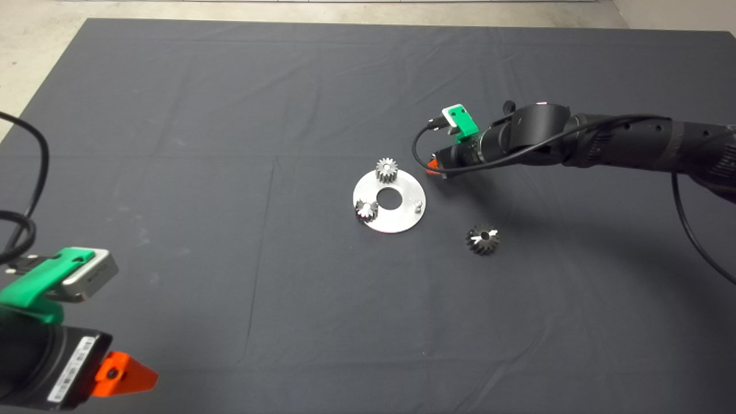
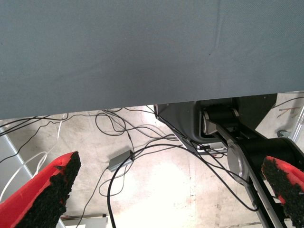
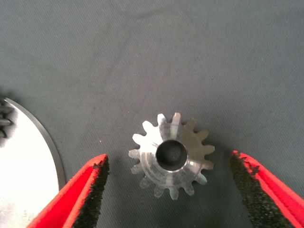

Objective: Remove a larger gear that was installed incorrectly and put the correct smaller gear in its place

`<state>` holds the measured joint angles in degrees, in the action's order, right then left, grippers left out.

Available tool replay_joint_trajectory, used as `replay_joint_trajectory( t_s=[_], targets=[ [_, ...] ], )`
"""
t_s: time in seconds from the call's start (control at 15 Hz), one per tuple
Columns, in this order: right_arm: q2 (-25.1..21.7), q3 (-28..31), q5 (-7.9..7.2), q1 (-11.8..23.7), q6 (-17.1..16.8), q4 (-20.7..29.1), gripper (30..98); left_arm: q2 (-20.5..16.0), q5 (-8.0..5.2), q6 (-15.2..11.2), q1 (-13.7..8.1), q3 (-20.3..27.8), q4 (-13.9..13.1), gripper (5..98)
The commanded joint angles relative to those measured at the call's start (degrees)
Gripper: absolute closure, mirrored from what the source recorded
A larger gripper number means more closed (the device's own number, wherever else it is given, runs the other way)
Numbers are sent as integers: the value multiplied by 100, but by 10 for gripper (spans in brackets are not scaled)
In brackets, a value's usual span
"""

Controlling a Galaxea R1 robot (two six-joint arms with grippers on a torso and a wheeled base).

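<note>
a: two small gears sit on the round silver plate [image 1: 402, 215] at the middle of the frame, one at its top edge [image 1: 387, 170], one at its left [image 1: 365, 210].
b: and the larger gear [image 1: 482, 238]?
a: on the mat [image 1: 230, 115], lower right of the plate, apart from it.
b: right gripper [image 3: 168, 190]?
a: just right of the plate's top edge, fingers spread wide around the smaller gear [image 3: 171, 154] lying flat on the mat (not touching it).
b: left gripper [image 2: 166, 190]?
a: parked at the lower left corner, fingers wide apart, nothing between them.

Smaller gear [image 3: 172, 155] flat on mat [image 3: 142, 57], between open gripper [image 3: 170, 190] fingers, untouched.
</note>
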<state>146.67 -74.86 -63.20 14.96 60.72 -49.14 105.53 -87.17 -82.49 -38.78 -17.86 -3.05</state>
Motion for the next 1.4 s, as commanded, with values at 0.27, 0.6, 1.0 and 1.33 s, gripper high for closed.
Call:
replay_joint_trajectory(
  t_s=[0.27,0.6,1.0,1.33],
  targets=[
    [-45,-40,66,95,-12,-148,665,-28,-28,14,-51,100,-100,54],
    [-45,-211,361,60,19,-148,726,-28,-36,5,-51,100,-100,54],
    [-30,-279,369,51,27,-148,771,-28,-36,5,-51,100,-100,54],
    [-19,-334,484,16,46,-148,841,-28,-36,5,-51,99,-100,54]
  ],
)
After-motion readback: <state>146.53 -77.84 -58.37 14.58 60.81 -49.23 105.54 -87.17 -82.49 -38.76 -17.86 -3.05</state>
